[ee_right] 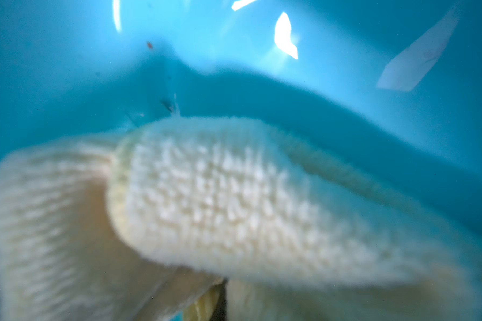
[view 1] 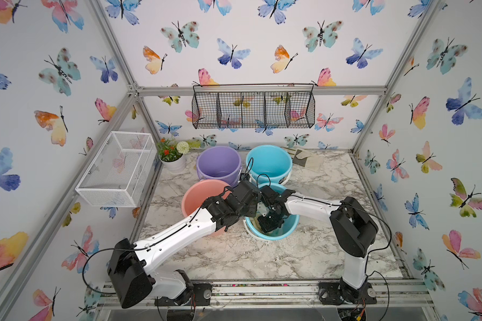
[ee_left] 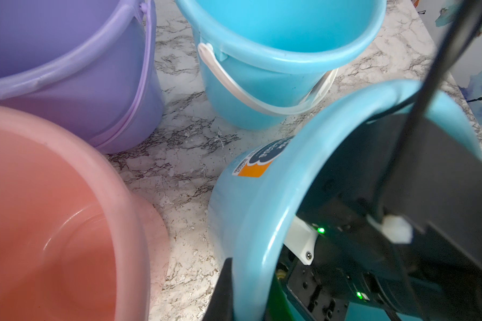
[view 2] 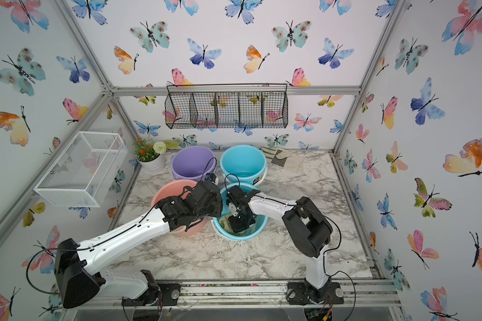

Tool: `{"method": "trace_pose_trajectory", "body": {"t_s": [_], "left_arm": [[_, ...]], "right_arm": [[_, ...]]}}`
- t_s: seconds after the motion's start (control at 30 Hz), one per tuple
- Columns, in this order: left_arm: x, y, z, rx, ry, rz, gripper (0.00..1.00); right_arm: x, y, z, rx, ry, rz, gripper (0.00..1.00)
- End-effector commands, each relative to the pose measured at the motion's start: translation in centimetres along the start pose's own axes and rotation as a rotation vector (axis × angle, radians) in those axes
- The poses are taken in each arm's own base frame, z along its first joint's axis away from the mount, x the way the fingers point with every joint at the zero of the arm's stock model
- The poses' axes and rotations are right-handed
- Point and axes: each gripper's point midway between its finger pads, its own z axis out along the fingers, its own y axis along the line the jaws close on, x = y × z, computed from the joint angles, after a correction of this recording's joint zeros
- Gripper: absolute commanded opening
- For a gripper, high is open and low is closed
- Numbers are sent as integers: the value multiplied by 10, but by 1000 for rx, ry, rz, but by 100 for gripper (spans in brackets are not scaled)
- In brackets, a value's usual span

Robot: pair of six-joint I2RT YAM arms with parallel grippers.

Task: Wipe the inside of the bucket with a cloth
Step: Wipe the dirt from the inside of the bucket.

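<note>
Butterfly-papered walls box in a marble-patterned table (view 1: 262, 258) edged with aluminium rails; its near half lies bare, and there is free room along the right edge too. A white mesh basket (view 1: 117, 169) juts from the left wall; a black wire basket (view 1: 253, 109) hangs on the back wall.

Four pails crowd the middle and back. A purple bucket (view 1: 219, 162) and a far blue bucket (view 1: 269, 161) stand side by side; a pink bucket (view 1: 195, 197) sits in front of the purple one. The bucket (view 1: 288, 229), also blue, is just beside the pink one, with only narrow strips of table between them.

A potted plant (view 1: 173, 155) stands in the back left corner; a beige cloth with a dark patch (view 1: 304, 161) lies just beside the far blue bucket.

The left arm crosses over the pink bucket. The left gripper (ee_left: 248, 297) is clamped on the bucket's rim, one finger outside the wall, the other largely cut off at the frame edge.

The right gripper (view 1: 268, 224) reaches down inside the bucket, its fingertips hidden in both top views. It is closed on the cloth (ee_right: 220, 200), pale yellow, bunched against the inner wall and blurred in the right wrist view.
</note>
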Motion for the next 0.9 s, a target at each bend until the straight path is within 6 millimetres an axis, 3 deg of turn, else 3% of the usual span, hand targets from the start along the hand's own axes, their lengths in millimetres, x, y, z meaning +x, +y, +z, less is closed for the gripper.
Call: {"method": "trace_pose_trajectory", "body": {"t_s": [0.0, 0.47, 0.67, 0.87], "left_arm": [[-8, -23, -12, 98, -35, 33, 0], [-4, -17, -10, 76, -28, 31, 0], [-4, -18, -8, 74, -26, 32, 0], [-2, -19, -7, 79, -18, 33, 0]], "right_arm": [[26, -11, 10, 31, 87, 50, 2], [56, 34, -109, -89, 38, -22, 2], [61, 50, -131, -160, 23, -42, 2], [51, 73, -152, -273, -65, -51, 2]]}}
